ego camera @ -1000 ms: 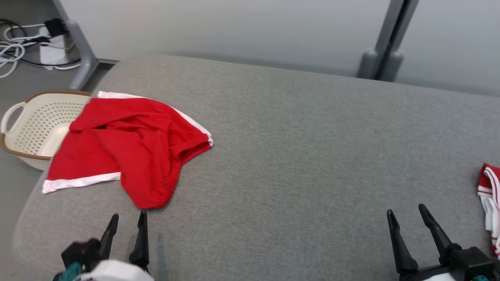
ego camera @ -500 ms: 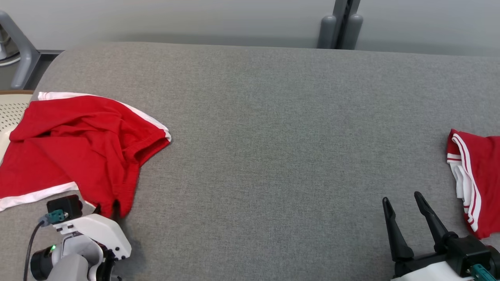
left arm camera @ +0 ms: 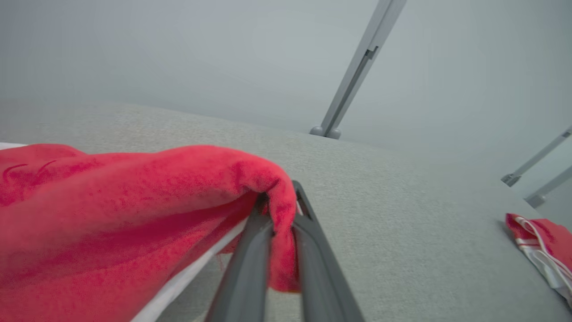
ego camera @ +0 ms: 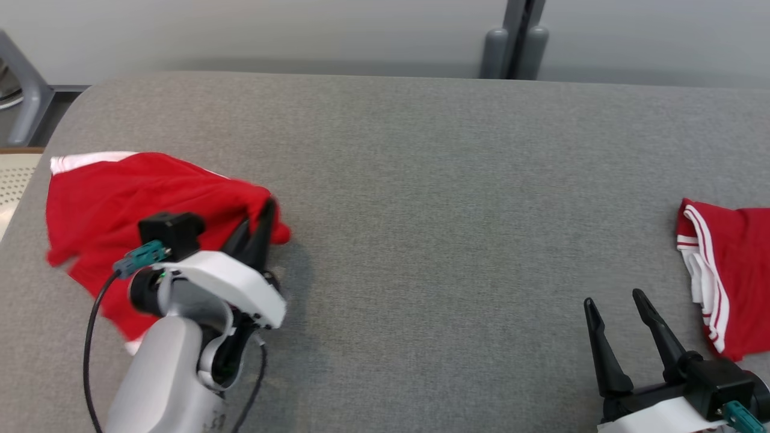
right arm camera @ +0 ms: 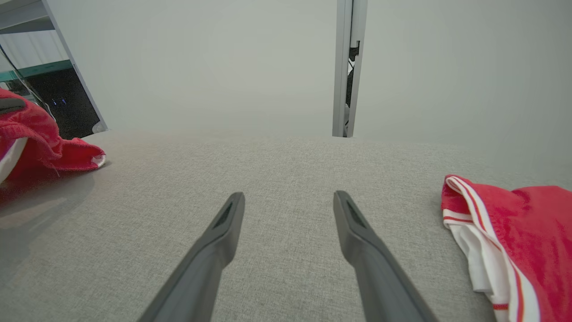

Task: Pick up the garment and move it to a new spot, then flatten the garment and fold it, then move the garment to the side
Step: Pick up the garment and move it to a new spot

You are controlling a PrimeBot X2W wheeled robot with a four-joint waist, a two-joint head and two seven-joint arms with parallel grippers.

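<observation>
The garment [ego camera: 108, 192], red with white trim, lies crumpled at the left of the grey padded surface [ego camera: 421, 180]. My left gripper [ego camera: 263, 211] is shut on a fold of its right edge and holds that fold raised off the surface. In the left wrist view the two fingers pinch the red cloth [left arm camera: 134, 201] at the gripper's [left arm camera: 279, 201] tips. The garment [right arm camera: 40, 134] also shows at the far left of the right wrist view. Low at the right, my right gripper [ego camera: 610, 300] stands open above bare surface, holding nothing, as the right wrist view confirms for the gripper [right arm camera: 288, 197].
A second red piece with white stripes [ego camera: 731, 264] lies at the right edge, just right of my right gripper; it also appears as red cloth [right arm camera: 518, 232] in the right wrist view. A cream basket [ego camera: 12, 180] sits off the left edge. Grey posts [ego camera: 508, 48] stand behind.
My left gripper has gone from open, short of the garment, onto its edge and has shut on it, pulling the cloth up and bunching it. The camera has shifted. The right gripper stays open.
</observation>
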